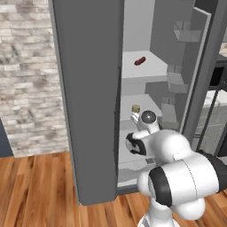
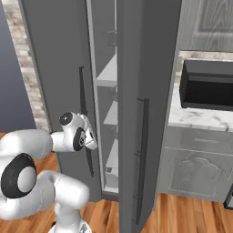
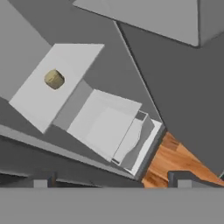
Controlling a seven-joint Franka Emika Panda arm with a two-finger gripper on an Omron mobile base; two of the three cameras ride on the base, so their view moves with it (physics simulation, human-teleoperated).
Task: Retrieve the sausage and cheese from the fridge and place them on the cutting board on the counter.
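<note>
A: What's inside the fridge (image 1: pixel 88 88)?

B: Flat matte grey walls and pale grey shelves. The sausage (image 1: pixel 140 61), a small glossy red-brown cylinder, lies on a shelf high above the jaws (image 3: pixel 111 179). The cheese (image 3: pixel 54 79), a stubby tan chunk with a speckled face, sits on a lower shelf, ahead of the jaws and well apart from them.

A: And the jaws?

B: Spread wide, holding nothing; just two dark square tips show in the hand view. From the base views the arm's white shells cover them.

A: The surface (image 2: pixel 200 119)?

B: White, grey-veined marble, cut off at the frame edge. No board is visible from here.
</note>
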